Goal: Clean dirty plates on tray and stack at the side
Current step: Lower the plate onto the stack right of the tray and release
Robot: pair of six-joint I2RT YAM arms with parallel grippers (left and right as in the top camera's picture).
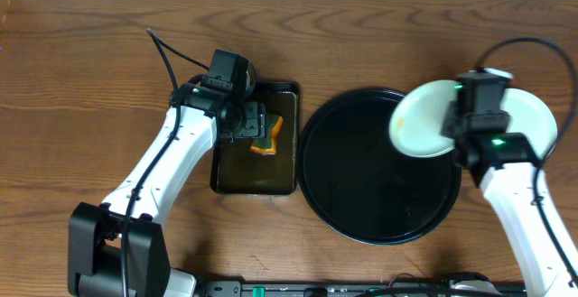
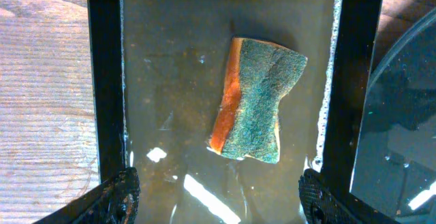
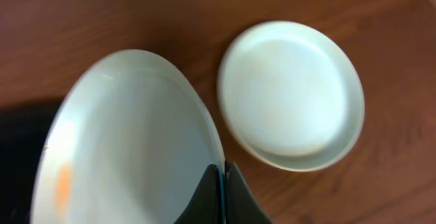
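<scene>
Stacking is begun: one plate (image 3: 289, 94) is laid aside; a smeared plate (image 3: 129, 149) is pinched in the right pincer (image 3: 222, 180); the left pincer (image 2: 218, 200) is spread.

Overhead looks straight down over the whole table (image 1: 81, 62). Close, downward wrist views share its sponge (image 2: 259, 101) at left, plates (image 3: 289, 94) at right.

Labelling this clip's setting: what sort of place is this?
Probably a lab dishwashing setup: a green-and-orange sponge in a water-filled rectangular black tray, a pale round plate held above the rim of a large round glossy black tray, a wooden table.
</scene>
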